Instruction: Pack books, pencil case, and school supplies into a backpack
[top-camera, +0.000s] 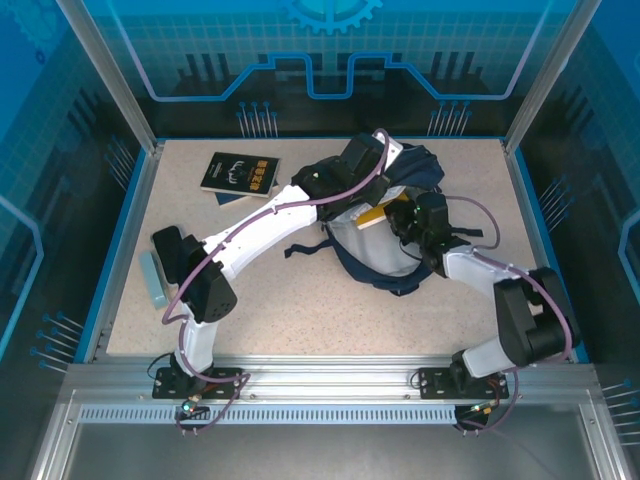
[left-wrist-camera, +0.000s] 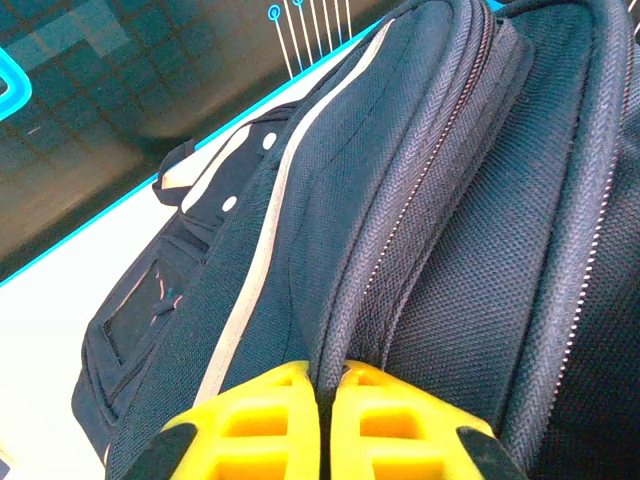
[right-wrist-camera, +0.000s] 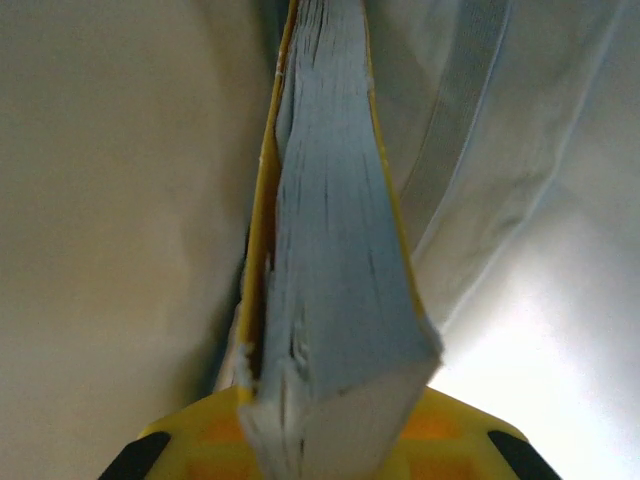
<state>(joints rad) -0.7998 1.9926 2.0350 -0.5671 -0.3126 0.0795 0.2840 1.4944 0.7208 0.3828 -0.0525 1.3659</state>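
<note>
yellow book (right-wrist-camera: 335, 290) in right claw (right-wrist-camera: 322, 445) (left claw (left-wrist-camera: 325, 415) on backpack (left-wrist-camera: 440, 240) seam)

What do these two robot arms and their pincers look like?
Both the left arm and the right arm have smooth white shells with chunky black joints, and a thin purple-grey cable loops along each. The fingers are bright yellow plastic with hollow ribbed pockets.
</note>
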